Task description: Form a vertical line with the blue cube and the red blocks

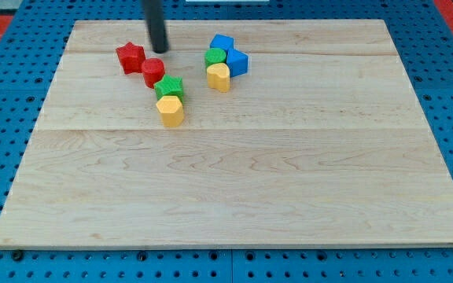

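Note:
A red star block (pixel 130 57) lies at the view's top left of the wooden board (pixel 234 189). A red cylinder-like block (pixel 153 72) touches it on its lower right. A blue cube (pixel 237 62) sits at the view's top centre, next to another blue block (pixel 222 43). My tip (pixel 160 50) stands just right of the red star and just above the red cylinder-like block, close to both. It is well to the left of the blue cube.
A green star block (pixel 169 87) and a yellow block (pixel 170 111) lie below and right of the red blocks. A green block (pixel 215 56) sits at the blue cube's lower left, and a yellow block (pixel 219 77) lies just below that green block.

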`<state>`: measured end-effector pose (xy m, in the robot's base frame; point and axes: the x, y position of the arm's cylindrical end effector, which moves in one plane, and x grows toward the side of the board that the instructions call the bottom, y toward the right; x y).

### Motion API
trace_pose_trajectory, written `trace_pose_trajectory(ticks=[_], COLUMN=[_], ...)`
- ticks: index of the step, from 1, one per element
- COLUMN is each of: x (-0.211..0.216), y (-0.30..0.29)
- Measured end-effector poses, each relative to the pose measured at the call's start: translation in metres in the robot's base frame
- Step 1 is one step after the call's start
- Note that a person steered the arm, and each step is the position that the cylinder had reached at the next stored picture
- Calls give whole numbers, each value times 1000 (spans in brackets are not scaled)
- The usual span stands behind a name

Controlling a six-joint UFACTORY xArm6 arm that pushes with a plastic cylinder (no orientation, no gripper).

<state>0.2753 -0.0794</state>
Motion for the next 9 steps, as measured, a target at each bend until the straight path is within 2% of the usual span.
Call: trace_pose_trajectory(ticks=[1,2,3,4,5,6,7,8,9], x=[45,61,59,49,58,58,83,86,57], y=[-10,5,-10,4,-45,-39,38,61,128])
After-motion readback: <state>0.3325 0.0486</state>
